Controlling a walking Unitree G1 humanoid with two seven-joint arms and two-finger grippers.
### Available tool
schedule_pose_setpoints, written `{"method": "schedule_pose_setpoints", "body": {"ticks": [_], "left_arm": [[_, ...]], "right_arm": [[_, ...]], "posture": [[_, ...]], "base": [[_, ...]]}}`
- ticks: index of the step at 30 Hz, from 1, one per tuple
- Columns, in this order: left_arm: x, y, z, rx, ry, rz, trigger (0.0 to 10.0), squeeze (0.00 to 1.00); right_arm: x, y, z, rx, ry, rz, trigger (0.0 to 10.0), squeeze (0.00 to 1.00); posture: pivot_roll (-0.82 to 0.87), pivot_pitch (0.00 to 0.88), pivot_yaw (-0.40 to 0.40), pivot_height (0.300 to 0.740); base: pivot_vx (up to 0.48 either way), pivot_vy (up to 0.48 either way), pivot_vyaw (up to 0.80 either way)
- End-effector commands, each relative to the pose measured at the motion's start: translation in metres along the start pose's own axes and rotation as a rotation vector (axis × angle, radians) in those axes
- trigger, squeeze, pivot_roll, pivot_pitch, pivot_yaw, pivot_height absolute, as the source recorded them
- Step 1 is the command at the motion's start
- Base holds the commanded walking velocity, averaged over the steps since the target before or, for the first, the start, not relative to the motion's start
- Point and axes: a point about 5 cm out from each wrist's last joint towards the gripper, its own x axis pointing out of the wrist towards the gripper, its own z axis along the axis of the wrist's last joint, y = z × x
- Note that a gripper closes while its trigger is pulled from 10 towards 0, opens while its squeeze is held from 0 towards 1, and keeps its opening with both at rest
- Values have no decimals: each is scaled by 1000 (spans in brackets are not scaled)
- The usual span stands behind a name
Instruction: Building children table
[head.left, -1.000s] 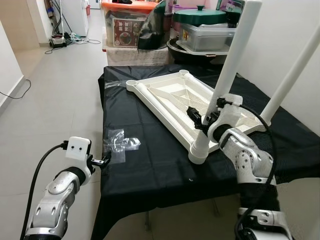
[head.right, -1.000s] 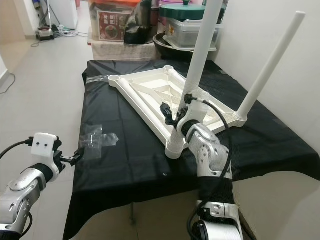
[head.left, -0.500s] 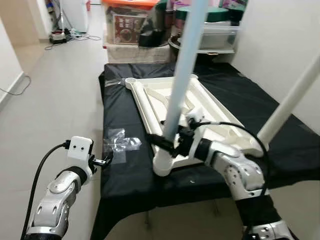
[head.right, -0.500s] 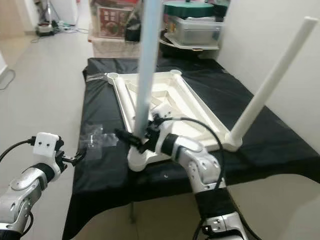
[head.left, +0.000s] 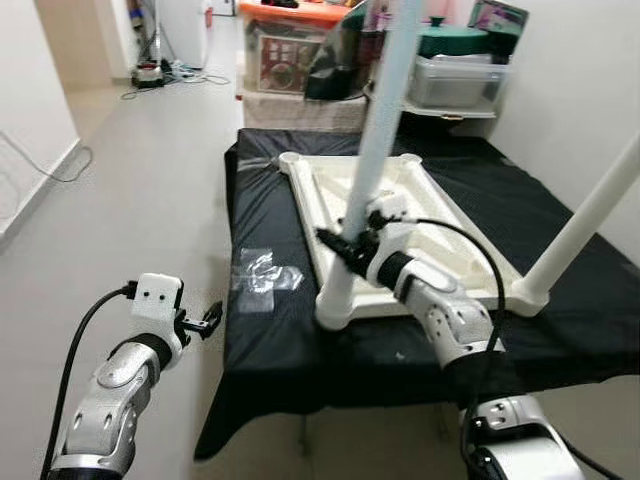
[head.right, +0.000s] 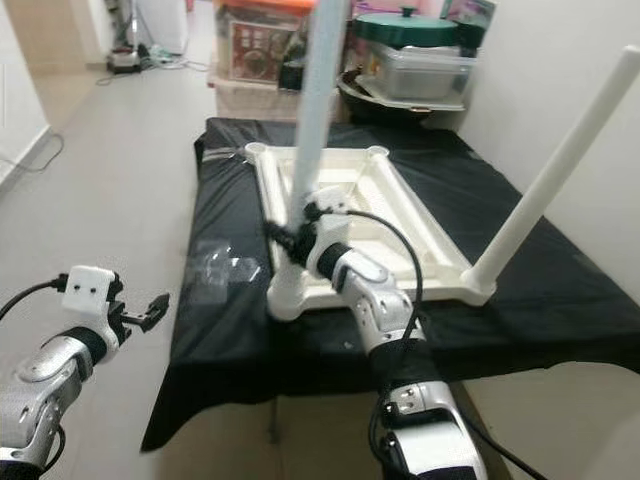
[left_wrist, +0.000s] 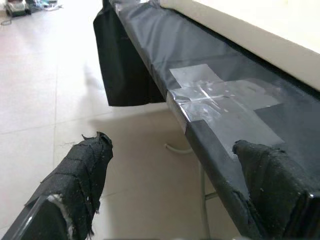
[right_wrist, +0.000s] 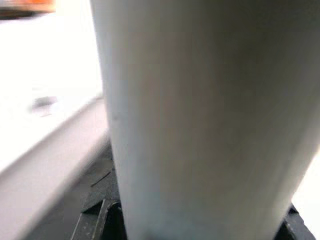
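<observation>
A white children's table top (head.left: 440, 215) lies upside down on a table covered in black cloth (head.left: 270, 340). Two white legs stand up from it. One leg (head.left: 375, 150) rises from the near left corner, and my right gripper (head.left: 342, 246) is shut on it low down; in the right wrist view this leg (right_wrist: 200, 125) sits close between the fingers. The other leg (head.left: 590, 215) stands at the near right corner. My left gripper (head.left: 210, 318) hovers open off the table's left edge, with its fingers (left_wrist: 85, 170) apart over the floor.
A cross of clear tape lies on the cloth near the left edge. Behind the table stand storage bins (head.left: 285, 50), a green-lidded pot (head.left: 452, 40) and a clear box. A wall runs along the right. Bare tiled floor (head.left: 140, 190) stretches along the left.
My right gripper has pulled the leg it holds leftwards, swinging the table top from a diagonal to square with the table. The camera has shifted too. The left gripper has moved a little left, away from the table.
</observation>
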Motion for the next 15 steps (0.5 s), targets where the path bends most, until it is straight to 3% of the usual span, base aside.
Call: {"method": "schedule_pose_setpoints", "body": {"ticks": [1, 2, 4, 6, 8, 11, 12, 13, 14, 15], "left_arm": [[-1, -2, -2, 11, 8, -8, 10000, 0], [-1, -2, -2, 11, 8, -8, 10000, 0], [-1, -4, -3, 10, 9, -13, 10000, 0], [0, -5, -3, 10, 10, -15, 10000, 0], [1, -7, -3, 9, 11, -23, 10000, 0], [2, -8, -3, 10, 11, -26, 10000, 0], [4, -8, -3, 13, 12, -28, 10000, 0], [5, -7, -3, 15, 12, -29, 10000, 0], [6, -6, -2, 16, 11, -29, 10000, 0], [6, -6, -2, 16, 11, -29, 10000, 0]], "right_arm": [[-17, -45, -21, -10, 103, -357, 0, 0], [-17, -45, -21, -10, 103, -357, 0, 0], [-42, -57, -40, 61, 148, -655, 0, 0], [-52, -54, -46, 90, 167, -729, 0, 0], [-56, -34, -47, 114, 163, -741, 0, 0], [-53, -24, -44, 117, 157, -719, 0, 0], [-45, -11, -45, 124, 181, -635, 8510, 0], [-39, -1, -43, 149, 180, -549, 10000, 0], [-33, 8, -40, 167, 163, -447, 10000, 0], [-33, 8, -40, 167, 163, -447, 10000, 0]], "posture": [[85, 0, -126, 740], [85, 0, -126, 740], [80, 0, -117, 740], [80, 0, -117, 740], [75, 0, -110, 740], [71, 0, -105, 740], [71, 0, -105, 740], [71, 0, -104, 740], [71, 0, -104, 740], [71, 0, -104, 740]], "base": [[0, 0, 0], [0, 0, 0], [0, 0, 0], [0, 0, 0], [0, 0, 0], [0, 0, 0], [0, 0, 0], [0, 0, 0], [0, 0, 0], [0, 0, 0]]}}
